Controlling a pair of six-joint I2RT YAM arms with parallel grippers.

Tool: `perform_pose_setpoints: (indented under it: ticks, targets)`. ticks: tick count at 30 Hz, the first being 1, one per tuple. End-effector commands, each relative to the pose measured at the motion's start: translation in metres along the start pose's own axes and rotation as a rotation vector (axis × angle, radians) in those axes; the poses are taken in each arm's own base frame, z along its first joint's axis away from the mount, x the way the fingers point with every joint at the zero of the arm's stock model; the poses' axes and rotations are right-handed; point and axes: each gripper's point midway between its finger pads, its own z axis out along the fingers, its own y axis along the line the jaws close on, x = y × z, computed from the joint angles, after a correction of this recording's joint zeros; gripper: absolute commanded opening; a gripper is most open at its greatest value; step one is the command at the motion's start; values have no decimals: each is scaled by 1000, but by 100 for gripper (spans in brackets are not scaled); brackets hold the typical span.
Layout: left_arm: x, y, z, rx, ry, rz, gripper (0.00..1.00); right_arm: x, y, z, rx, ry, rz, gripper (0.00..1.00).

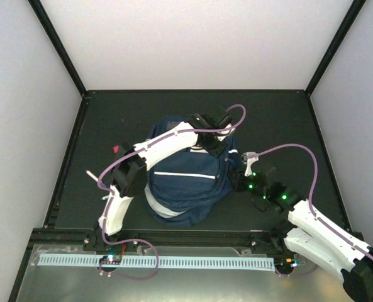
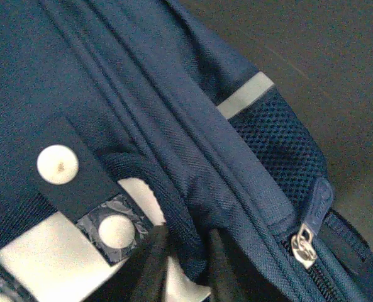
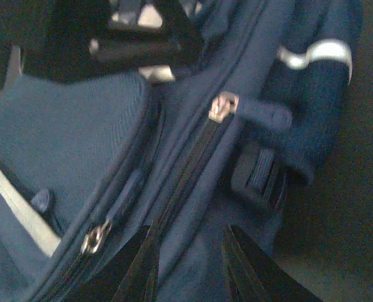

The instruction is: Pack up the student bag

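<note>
- Top external: the student bag (image 1: 186, 182) sits mid-tabletop (image 1: 287, 119), long axis running away from the bases.
- Left fingers (image 2: 153, 264) pinch a fold near its top.
- Right fingers (image 3: 252, 274) spread wide, empty, zipper pull (image 3: 222, 107) just ahead; right arm's nearer.

On dark desk (image 1: 287, 126): navy student bag (image 1: 186, 182) at centre, small red item (image 1: 116, 150) left of it, thin pale stick (image 1: 93, 176) nearer the left edge.
</note>
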Motion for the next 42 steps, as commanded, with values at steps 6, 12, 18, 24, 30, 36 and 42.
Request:
perform_pose_setpoints:
  ticks: [6, 12, 18, 24, 30, 36, 42]
  targets:
    - [5, 58, -11, -92, -71, -4, 2, 13, -6, 0, 21, 73, 79, 36]
    - [10, 57, -44, -64, -108, 20, 2, 15, -10, 9, 7, 109, 129, 45]
    - [15, 63, -77, -71, -156, 25, 2, 22, 10, 25, -125, 214, 85, 44]
    - [13, 45, -102, 44, -214, 40, 23, 1, 69, 29, -369, 160, 35, 44]
    - [35, 30, -131, 109, -225, 16, 62, -14, 96, 45, -397, 178, 3, 44]
    - [88, 23, -147, 101, -211, -24, 87, -22, 113, 59, -437, 189, -7, 44]
    - [125, 25, -144, 60, -243, -50, 99, -42, 145, 58, -500, 170, -58, 45]
